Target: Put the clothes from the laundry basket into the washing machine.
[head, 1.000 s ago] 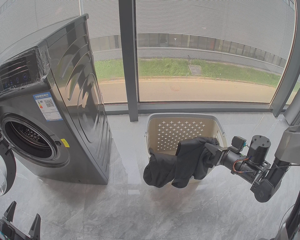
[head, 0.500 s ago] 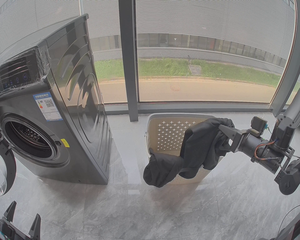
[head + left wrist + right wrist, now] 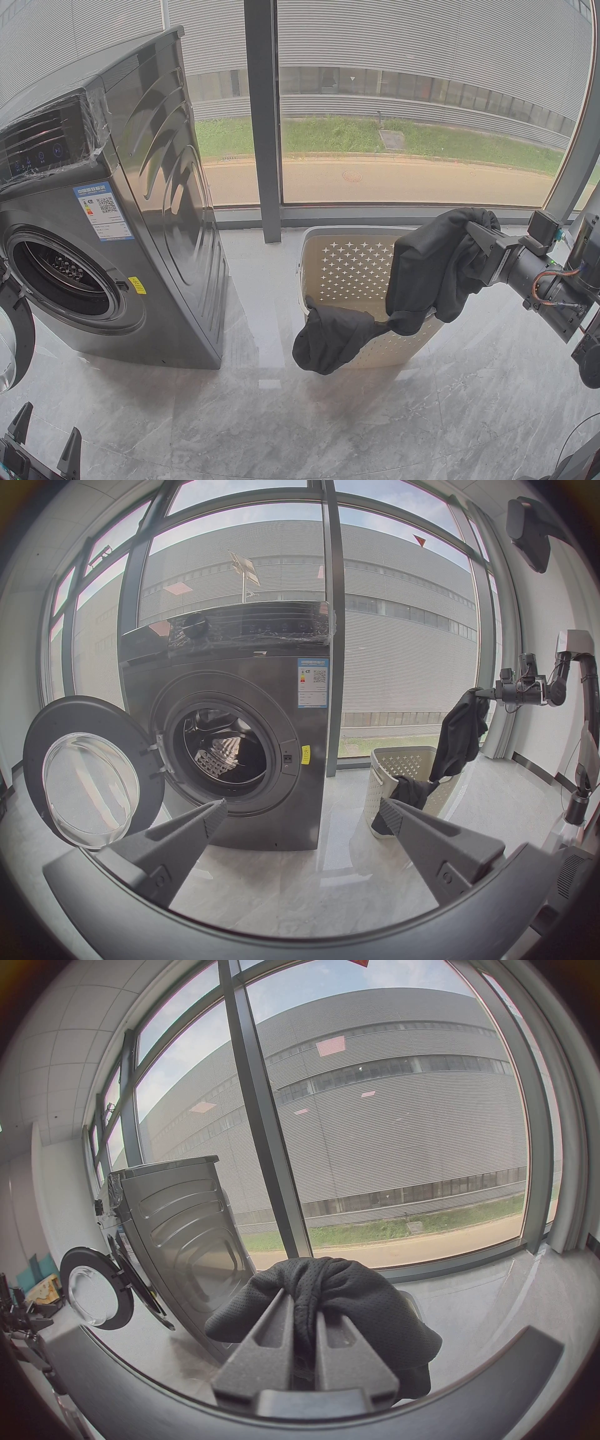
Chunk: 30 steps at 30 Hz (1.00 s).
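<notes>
Garment (image 3: 431, 262) lifted higher — tail drapes basket (image 3: 350, 275) rim.

Bright daylight enters through the window (image 3: 406, 125). The floor (image 3: 312, 425) shows soft glare. Wrist views bend, with dark edges.

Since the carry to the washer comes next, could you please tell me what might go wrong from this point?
1. The lower end of the dark garment lies over the front rim of the laundry basket while the right gripper holds the top; pulling away could drag or tip the basket.
2. The garment hangs long, so it may trail on the floor or catch on the washing machine at its open door.
3. The grip is on one bunched fold, which could slip.
</notes>
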Tool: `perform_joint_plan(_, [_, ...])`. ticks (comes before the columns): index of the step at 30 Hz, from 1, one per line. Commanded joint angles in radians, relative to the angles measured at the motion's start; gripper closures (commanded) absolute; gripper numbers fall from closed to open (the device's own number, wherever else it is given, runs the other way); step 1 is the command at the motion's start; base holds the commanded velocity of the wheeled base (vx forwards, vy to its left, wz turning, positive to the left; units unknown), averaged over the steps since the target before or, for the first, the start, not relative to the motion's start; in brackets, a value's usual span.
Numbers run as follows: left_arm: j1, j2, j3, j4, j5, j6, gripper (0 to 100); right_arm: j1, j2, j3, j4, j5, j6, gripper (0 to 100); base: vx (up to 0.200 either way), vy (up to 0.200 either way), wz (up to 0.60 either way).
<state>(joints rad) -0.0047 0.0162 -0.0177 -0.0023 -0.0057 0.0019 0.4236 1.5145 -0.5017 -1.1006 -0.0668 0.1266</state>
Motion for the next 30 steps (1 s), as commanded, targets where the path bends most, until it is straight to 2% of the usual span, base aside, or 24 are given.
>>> perform_joint_plan(1, [0.000, -0.013, 0.016, -0.001, 0.000, 0.001, 0, 0.001, -0.013, -0.001, 0.004, -0.018, -0.005, 100, 0.000, 0.200, 0.00])
perform_joint_plan(5, [0.000, -0.013, 0.016, -0.001, 0.000, 0.000, 0, 0.003, -0.019, -0.003, 0.030, -0.061, -0.039, 100, 0.000, 0.200, 0.00])
perform_joint_plan(8, [0.000, -0.013, 0.016, -0.001, 0.000, 0.000, 0, 0.018, -0.036, -0.003, 0.041, -0.070, -0.041, 100, 0.000, 0.200, 0.00])
perform_joint_plan(15, [0.000, -0.013, 0.015, -0.001, 0.000, 0.001, 0, 0.076, -0.108, -0.034, 0.137, -0.134, -0.041, 100, 0.000, 0.171, 0.00])
perform_joint_plan(20, [0.000, -0.012, 0.016, -0.001, -0.002, 0.001, 0, 0.115, -0.134, -0.040, 0.165, -0.136, -0.039, 100, 0.000, 0.000, 0.00])
perform_joint_plan(30, [0.000, -0.013, 0.015, 0.001, -0.007, -0.002, 0, 0.118, -0.134, -0.031, 0.165, -0.133, -0.038, 100, -0.200, 0.000, 0.00])
